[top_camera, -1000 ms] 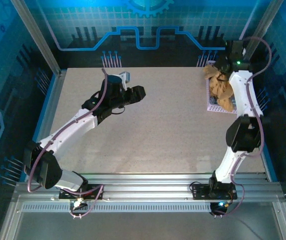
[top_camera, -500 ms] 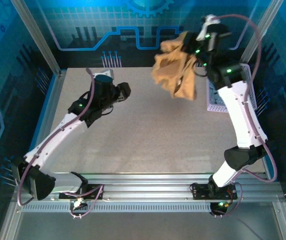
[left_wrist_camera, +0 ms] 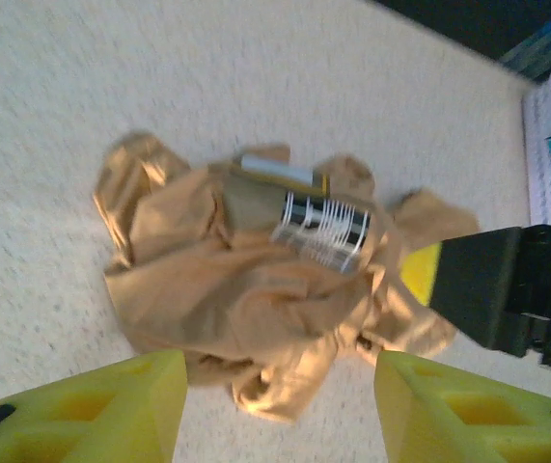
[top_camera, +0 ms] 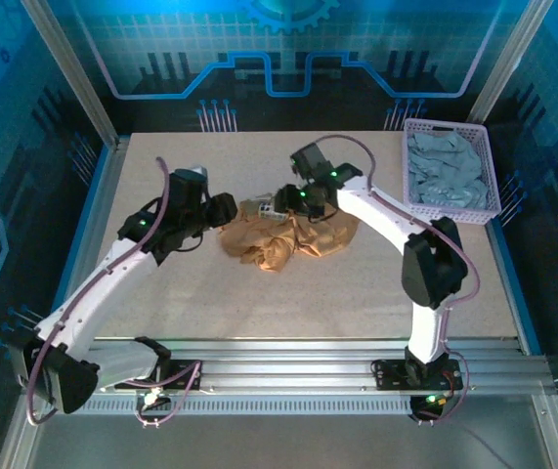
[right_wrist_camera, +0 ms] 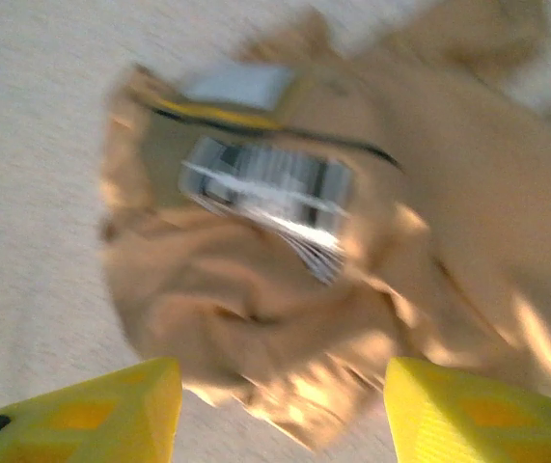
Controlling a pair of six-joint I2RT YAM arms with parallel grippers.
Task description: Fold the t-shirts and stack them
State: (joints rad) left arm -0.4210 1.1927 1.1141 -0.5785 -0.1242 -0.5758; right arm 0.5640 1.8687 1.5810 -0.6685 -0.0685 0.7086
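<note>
Spreading step: tan t-shirt (top_camera: pixel 293 242) lies crumpled before left gripper (left_wrist_camera: pixel 280 391) and right gripper (right_wrist_camera: pixel 280 400), both open and empty; next, pinch opposite edges.

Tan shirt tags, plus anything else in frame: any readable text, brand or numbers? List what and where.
No text can be read as words or digits.
On the tan t-shirt, the striped tag: black-and-white barcode-like bars, any digits too blurred to read, also in the right wrist view.
Just above it, the pale tag: too blurred to tell if it is printed.
On the back wall: gear and circuit-line graphics, no lettering.
</note>
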